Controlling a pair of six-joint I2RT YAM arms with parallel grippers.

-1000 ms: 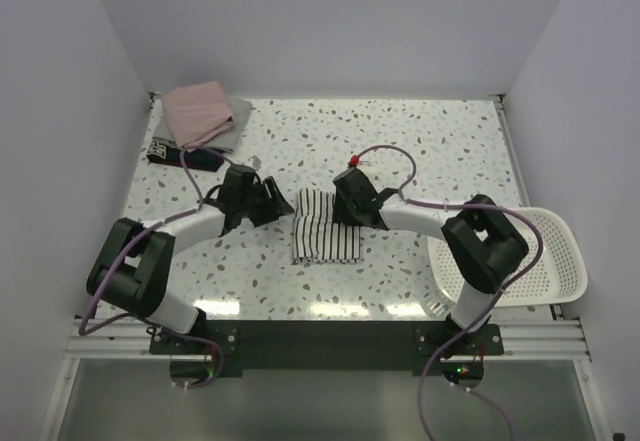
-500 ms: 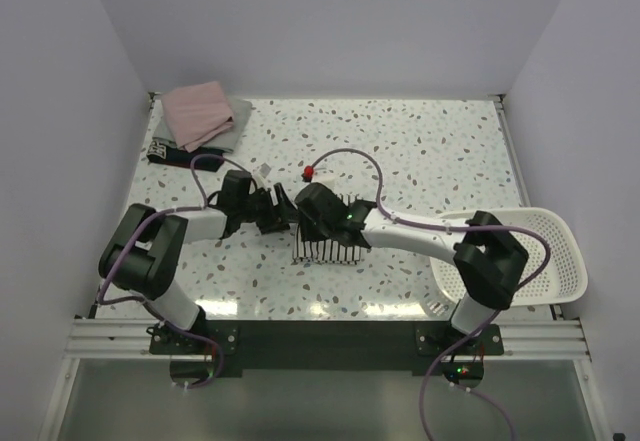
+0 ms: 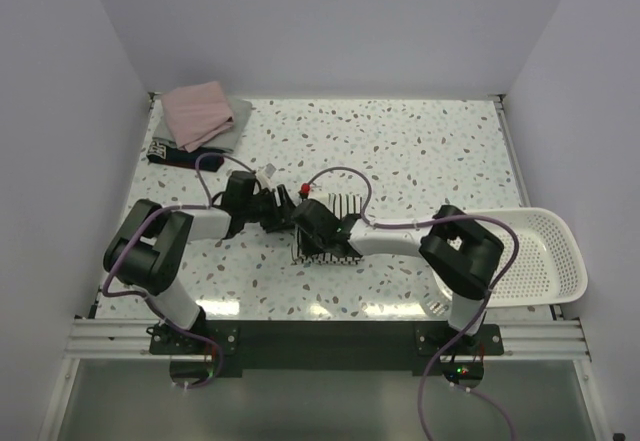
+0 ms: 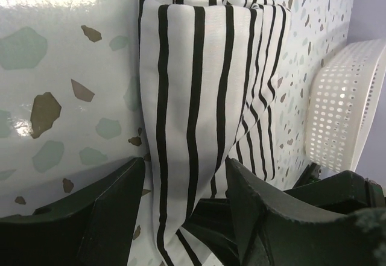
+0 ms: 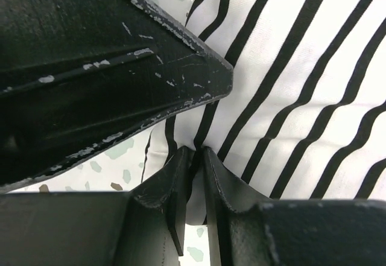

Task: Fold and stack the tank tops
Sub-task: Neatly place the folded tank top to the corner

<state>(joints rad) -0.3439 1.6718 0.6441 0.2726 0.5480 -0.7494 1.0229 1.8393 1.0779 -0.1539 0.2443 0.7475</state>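
Observation:
The white tank top with thin black stripes lies folded at the table's middle, partly under my right gripper. In the right wrist view my right gripper is shut on a fold at the edge of the striped top. My left gripper is open at the top's left edge. In the left wrist view its fingers stand either side of a raised fold of the striped top. The pink top lies on the grey-green top at the far left, with the dark navy top in front of them.
The white slotted basket stands at the right edge of the table, beside the right arm's base; it also shows in the left wrist view. The two grippers are almost touching over the striped top. Walls enclose the table on three sides.
My right gripper has moved left across the striped top and has just closed on its fabric. The left gripper has edged slightly right. The visible striped area has shrunk.

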